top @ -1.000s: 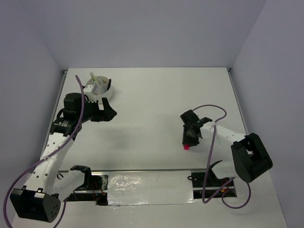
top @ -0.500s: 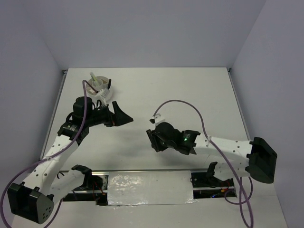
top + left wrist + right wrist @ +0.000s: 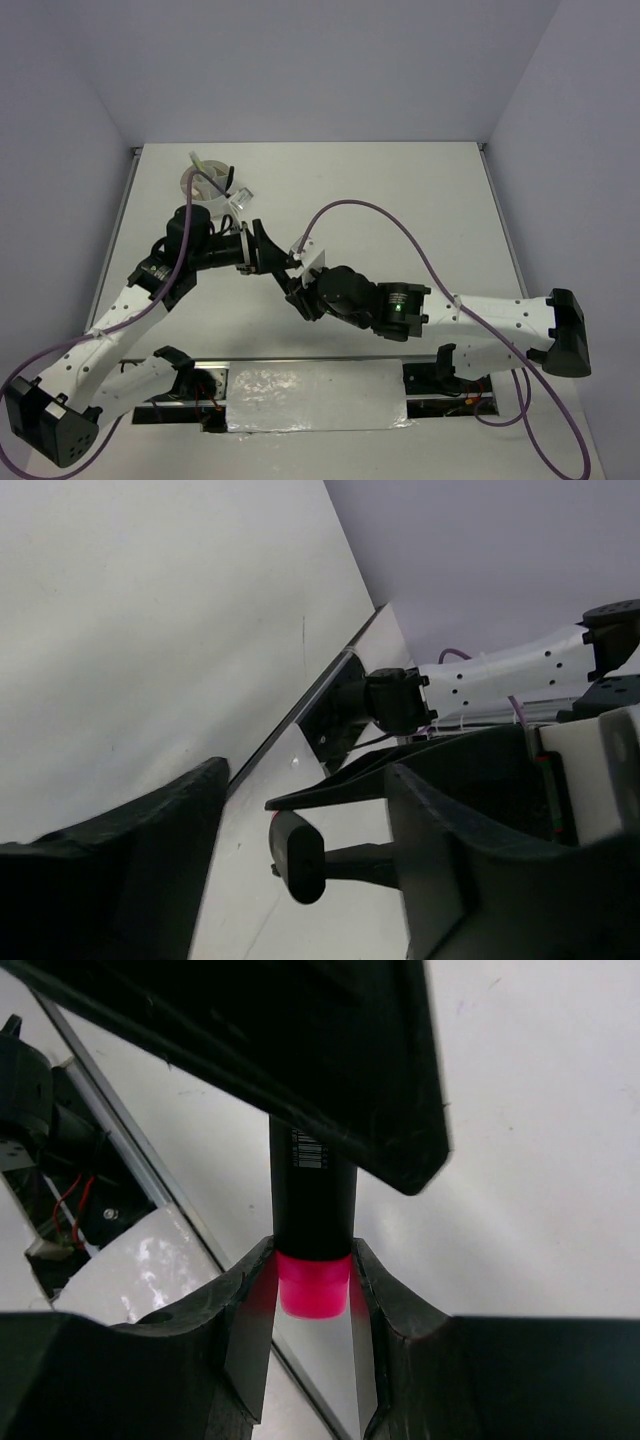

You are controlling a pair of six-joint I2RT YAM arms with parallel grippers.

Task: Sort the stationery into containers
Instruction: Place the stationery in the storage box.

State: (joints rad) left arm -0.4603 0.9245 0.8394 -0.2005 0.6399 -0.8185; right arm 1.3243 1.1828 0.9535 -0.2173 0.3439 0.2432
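Even diffuse light from above, soft faint shadows on table (image 3: 400, 200). Glare on shiny strip (image 3: 310, 395). Right wrist: pink highlighter (image 3: 313, 1285) sharp, near fingers (image 3: 200, 1360) dark, soft-edged

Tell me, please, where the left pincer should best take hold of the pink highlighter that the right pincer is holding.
Take the pink highlighter by its bare black barrel, near the free rounded tip. The right pincer clamps the pink end, so only the black stretch is free. The open left pincer should probably come from the tip end, one finger on each side.
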